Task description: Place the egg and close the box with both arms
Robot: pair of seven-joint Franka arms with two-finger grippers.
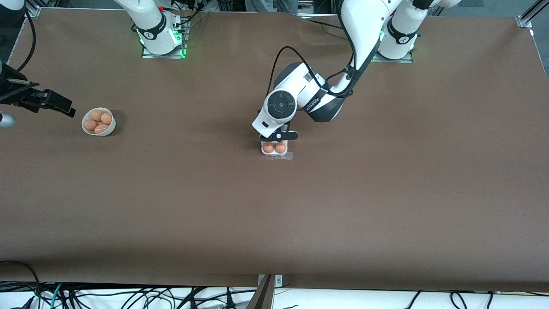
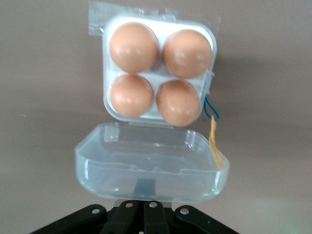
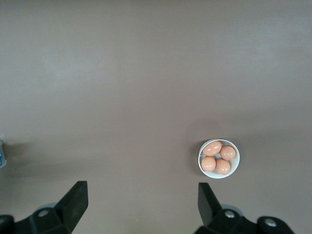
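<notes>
The egg box (image 1: pixel 277 155) lies mid-table, its white tray (image 2: pixel 157 73) holding a tan-orange egg (image 2: pixel 134 46) in every cell. Its clear lid (image 2: pixel 151 161) stands open, tilted up on the side away from the front camera. My left gripper (image 1: pixel 279 136) is low over that side of the box. In the left wrist view its fingers (image 2: pixel 145 187) are shut together, their tip showing dark through the lid. My right gripper (image 1: pixel 47 103) waits open and empty above the table at the right arm's end, next to the bowl; its fingers (image 3: pixel 78 197) stand wide apart.
A round white bowl (image 1: pixel 112 126) with several more eggs stands near the right arm's end, and it also shows in the right wrist view (image 3: pixel 236 165). Blue and orange threads (image 2: pixel 212 119) hang at the box's side. Cables run along the table's near edge.
</notes>
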